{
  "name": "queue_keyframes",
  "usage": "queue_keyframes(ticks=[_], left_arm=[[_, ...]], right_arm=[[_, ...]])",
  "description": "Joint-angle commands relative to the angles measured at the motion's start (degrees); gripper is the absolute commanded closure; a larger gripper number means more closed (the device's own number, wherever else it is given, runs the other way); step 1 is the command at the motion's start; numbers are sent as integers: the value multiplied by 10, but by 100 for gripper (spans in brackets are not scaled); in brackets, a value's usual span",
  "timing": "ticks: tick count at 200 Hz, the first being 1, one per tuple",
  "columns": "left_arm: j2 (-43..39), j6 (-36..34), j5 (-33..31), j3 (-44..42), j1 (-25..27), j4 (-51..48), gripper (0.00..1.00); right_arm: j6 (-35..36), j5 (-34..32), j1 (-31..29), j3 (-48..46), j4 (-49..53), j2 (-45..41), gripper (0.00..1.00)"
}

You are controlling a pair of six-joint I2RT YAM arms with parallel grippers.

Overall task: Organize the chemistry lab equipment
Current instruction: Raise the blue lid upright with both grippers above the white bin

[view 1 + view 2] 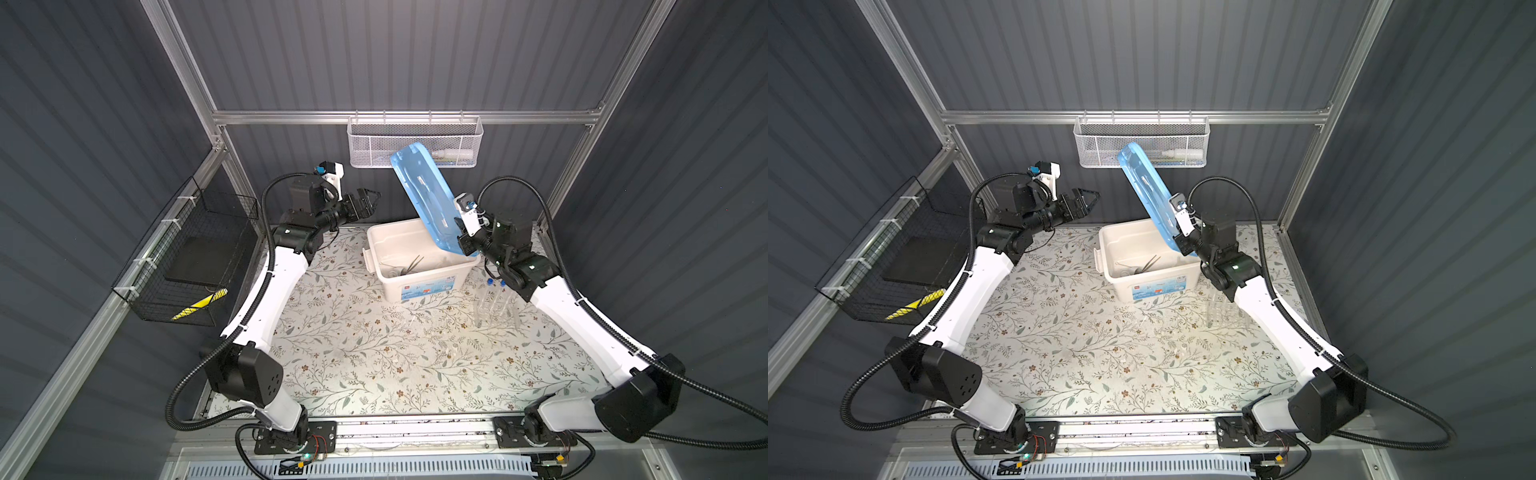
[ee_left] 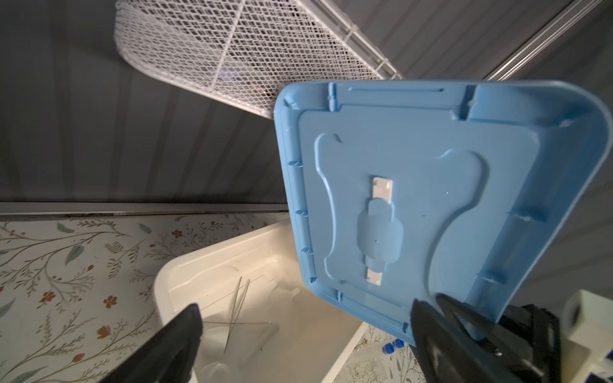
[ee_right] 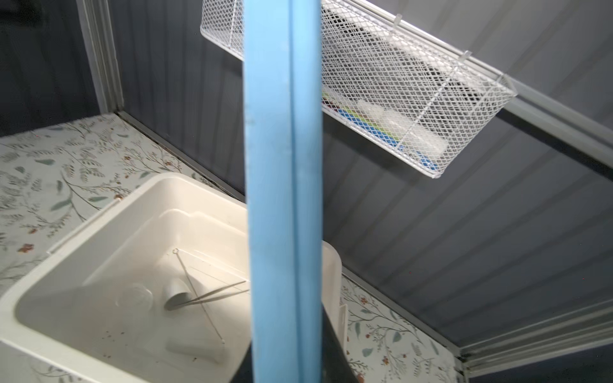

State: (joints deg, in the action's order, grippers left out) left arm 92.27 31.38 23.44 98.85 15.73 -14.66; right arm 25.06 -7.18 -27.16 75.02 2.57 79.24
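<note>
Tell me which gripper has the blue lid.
The right gripper: its jaws are shut on the lower end of the blue lid, held tilted above the cream box. The left gripper is open and empty.

White arm links (image 1: 277, 287), black joints (image 1: 249, 374), ribbed black cables (image 1: 509, 178)

No text, number or brand can be read. A printed label (image 1: 426, 289) is carried on the front wall of the cream box (image 1: 424, 273); its lettering is too small.
</note>
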Motion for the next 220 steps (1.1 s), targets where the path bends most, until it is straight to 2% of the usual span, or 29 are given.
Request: queue_keyframes(ticks=[1, 48, 67, 103, 124, 146, 188, 220], left_arm=[[13, 61, 58, 16, -18, 63, 0], [40, 129, 109, 16, -32, 122, 0], [53, 153, 123, 9, -32, 131, 0], [71, 205, 165, -27, -32, 155, 1], [69, 207, 166, -50, -32, 149, 1], [65, 212, 168, -76, -32, 149, 2], [57, 218, 180, -121, -32, 151, 11], [50, 217, 181, -148, -32, 157, 25]], right_arm=[[133, -108, -24, -28, -99, 0, 91], [302, -177, -75, -111, -243, 15, 92], [347, -186, -92, -127, -284, 27, 92], [402, -201, -110, -147, -351, 52, 92], [434, -209, -120, -165, -410, 63, 92], [445, -207, -131, -176, -428, 68, 90], [476, -207, -141, -197, -482, 84, 88], [490, -194, -146, -220, -504, 88, 85]])
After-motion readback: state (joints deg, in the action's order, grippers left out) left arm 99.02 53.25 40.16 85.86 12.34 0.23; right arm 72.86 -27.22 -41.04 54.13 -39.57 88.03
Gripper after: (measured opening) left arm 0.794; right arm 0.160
